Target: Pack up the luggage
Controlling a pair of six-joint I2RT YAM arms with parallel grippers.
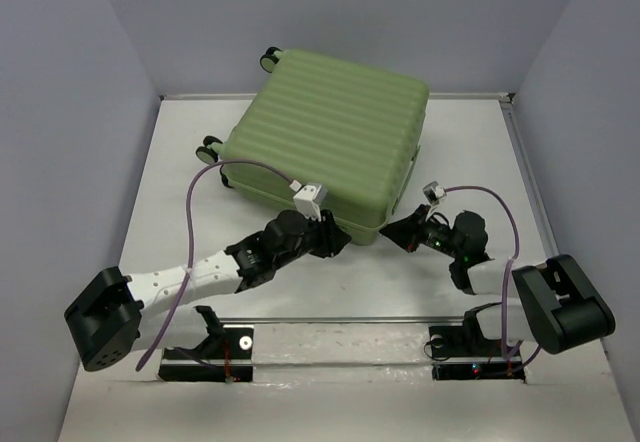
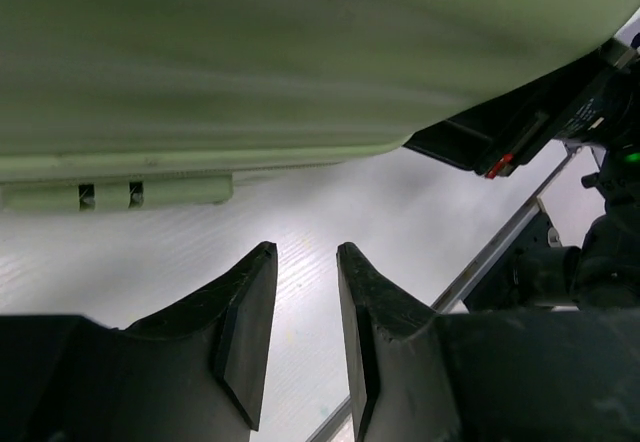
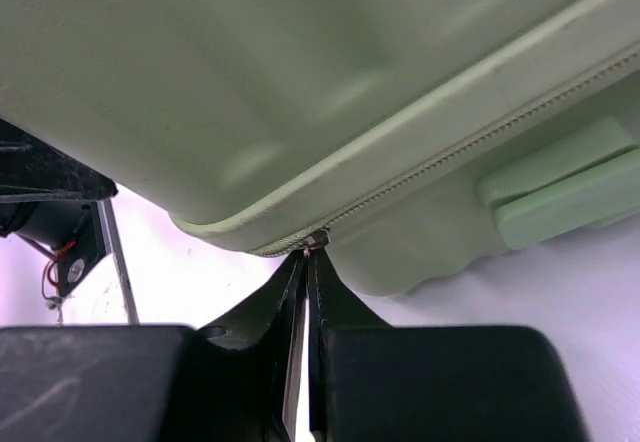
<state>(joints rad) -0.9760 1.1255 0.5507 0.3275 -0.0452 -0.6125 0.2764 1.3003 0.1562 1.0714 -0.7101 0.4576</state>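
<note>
Luggage (image 1: 330, 137): closed, lying flat on counter (image 1: 175, 202), upper centre of top view, wheels toward upper left.
Left gripper (image 2: 305, 250): jaws parted, nothing between them; sits just below luggage edge, centre of top view.
Right gripper (image 3: 308, 258): fingers pressed together, pinching zipper pull (image 3: 316, 238) at luggage corner, centre of right wrist view.
Zipper (image 3: 450, 157): runs from pull toward upper right.

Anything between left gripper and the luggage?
No. The left wrist view shows only bare table between the left gripper and the luggage. Its jaws are parted and hold nothing.
</note>
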